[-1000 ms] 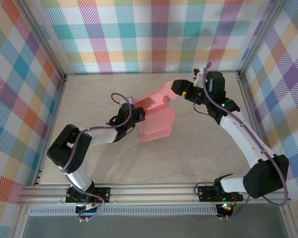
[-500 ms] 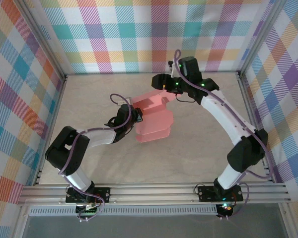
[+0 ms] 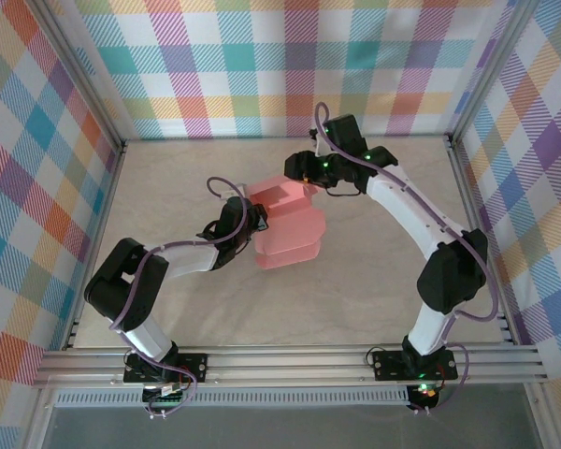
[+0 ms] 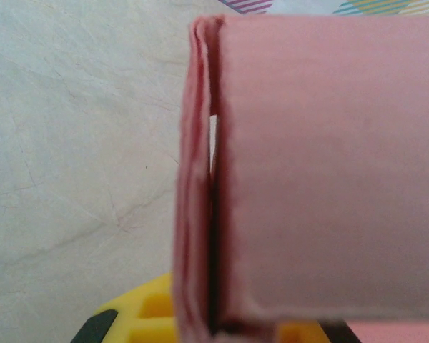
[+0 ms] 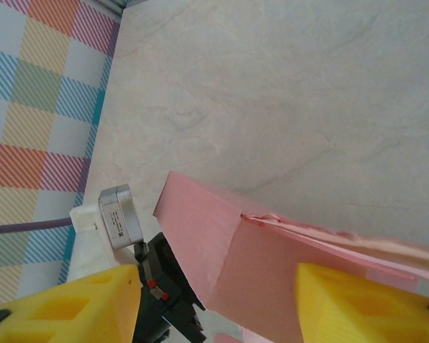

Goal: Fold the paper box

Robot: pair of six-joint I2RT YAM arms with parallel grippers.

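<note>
The box (image 3: 292, 234) lies part-folded on the table (image 3: 374, 281); we judge the far flap (image 3: 282, 195) is the step in hand. Our left gripper (image 3: 253, 218) is pinched shut on its left edge, our right gripper (image 3: 304, 176) gapes above that flap; next we must close squarely and crease

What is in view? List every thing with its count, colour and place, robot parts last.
paper box: one, salmon-pink, middle of the table, partly folded
table: one, pale beige marbled, under everything
walls: three, multicolour plaid, at the left, far and right sides
frame rail: one, silver metal, along the near edge
arms: two, white and black, reaching in from the near edge toward the box
left fingers: one pair, yellow, shut on the box's left edge
right fingers: one pair, yellow, apart, above the box's far edge
</note>
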